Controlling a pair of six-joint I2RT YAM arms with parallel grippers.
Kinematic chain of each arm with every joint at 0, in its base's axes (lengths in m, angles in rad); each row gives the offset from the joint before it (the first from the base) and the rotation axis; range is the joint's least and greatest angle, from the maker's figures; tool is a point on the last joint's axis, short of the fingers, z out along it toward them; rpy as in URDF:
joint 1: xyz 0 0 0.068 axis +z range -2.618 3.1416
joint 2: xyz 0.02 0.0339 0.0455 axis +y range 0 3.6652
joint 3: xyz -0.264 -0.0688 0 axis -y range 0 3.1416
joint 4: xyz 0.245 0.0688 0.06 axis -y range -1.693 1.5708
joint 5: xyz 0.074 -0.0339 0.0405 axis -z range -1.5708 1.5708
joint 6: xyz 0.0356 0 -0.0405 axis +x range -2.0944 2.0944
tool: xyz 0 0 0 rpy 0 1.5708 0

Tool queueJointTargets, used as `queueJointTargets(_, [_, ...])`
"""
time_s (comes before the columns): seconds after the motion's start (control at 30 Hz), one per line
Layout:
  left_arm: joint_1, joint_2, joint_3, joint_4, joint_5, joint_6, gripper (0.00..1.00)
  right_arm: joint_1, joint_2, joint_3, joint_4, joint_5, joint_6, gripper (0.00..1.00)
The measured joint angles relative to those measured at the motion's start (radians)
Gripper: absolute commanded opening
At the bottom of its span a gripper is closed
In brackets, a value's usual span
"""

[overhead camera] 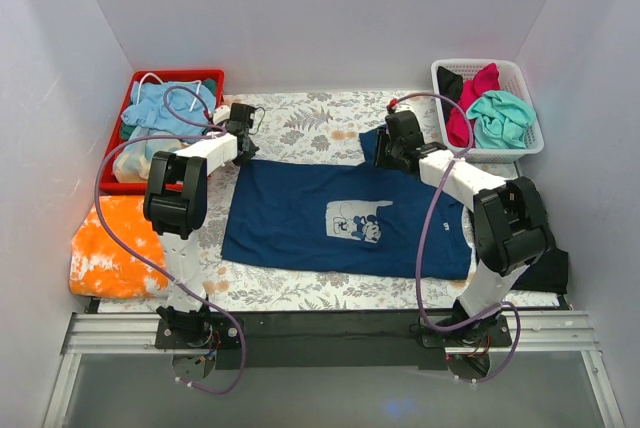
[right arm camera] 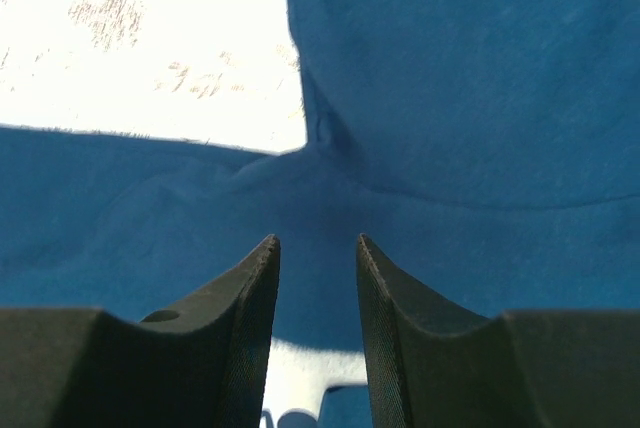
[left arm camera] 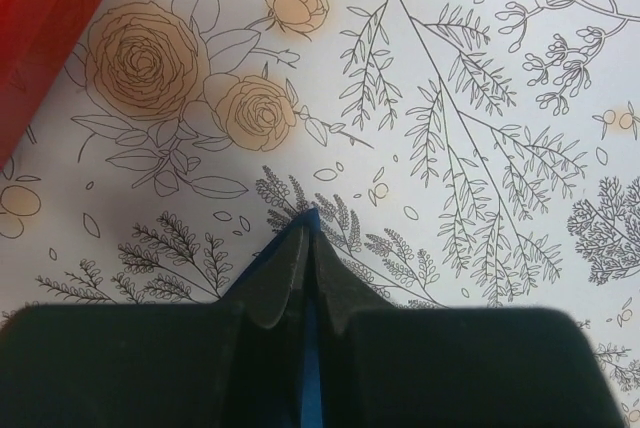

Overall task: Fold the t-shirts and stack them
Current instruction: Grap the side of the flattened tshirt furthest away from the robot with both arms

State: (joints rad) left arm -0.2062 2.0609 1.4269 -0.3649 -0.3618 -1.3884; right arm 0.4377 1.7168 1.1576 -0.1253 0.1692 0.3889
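**Left side.** A soft orange cloth (overhead camera: 115, 243) with white mottling lies folded flat at the left edge of the table (overhead camera: 310, 113). Behind it, a rigid red bin (overhead camera: 180, 75) is filled with pale-blue garments (overhead camera: 165, 108).

**Left pincer.** The left pincer (overhead camera: 240, 140) is held at the far-left corner of the navy-blue t-shirt (overhead camera: 300, 218). In the left wrist view, the left pincer (left arm camera: 310, 223) is seen clamped together on a thin pointed fold of that navy fabric. The table surface (left arm camera: 450, 98) beneath is printed with line-drawn leaves and tan roses.

**Task item.** The navy-blue t-shirt is spread flat on the middle of the table, matte and lightly creased. A small pale mouse print (overhead camera: 355, 220) is carried on its chest.

**Right pincer.** The right pincer (overhead camera: 385, 155) is positioned at the shirt's far-right portion. In the right wrist view, the right pincer (right arm camera: 318, 248) is seen parted, with nothing gripped (the finger (right arm camera: 250, 298) faces are finely ribbed). It is poised over a puckered seam in the navy cloth.

**Right side.** A white latticed basket (overhead camera: 497, 154) sits at the far-right corner. A black t-shirt (overhead camera: 452, 80), a magenta t-shirt (overhead camera: 470, 98) and a teal t-shirt (overhead camera: 500, 118) are bundled in it.
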Motion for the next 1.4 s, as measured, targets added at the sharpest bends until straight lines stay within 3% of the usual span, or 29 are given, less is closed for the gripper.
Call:
queueJointTargets(0.23, [0.0, 0.005, 0.042, -0.042, -0.046, 0.014, 0.0, -0.06, 0.104, 0.129, -0.008, 0.023, -0.014, 0.48])
queueJointTargets(0.73, [0.0, -0.005, 0.007, -0.049, -0.054, 0.011, 0.0, -0.204, 0.603, 0.717, -0.077, 0.075, -0.134, 0.55])
queueJointTargets(0.97, [0.0, -0.01, 0.006, -0.051, -0.053, 0.01, 0.0, -0.256, 0.744, 0.954, -0.138, 0.04, -0.184, 0.55])
queueJointTargets(1.4, [0.0, -0.01, 0.004, -0.053, -0.054, 0.008, 0.0, -0.264, 0.751, 0.892, -0.169, -0.057, -0.191, 0.51])
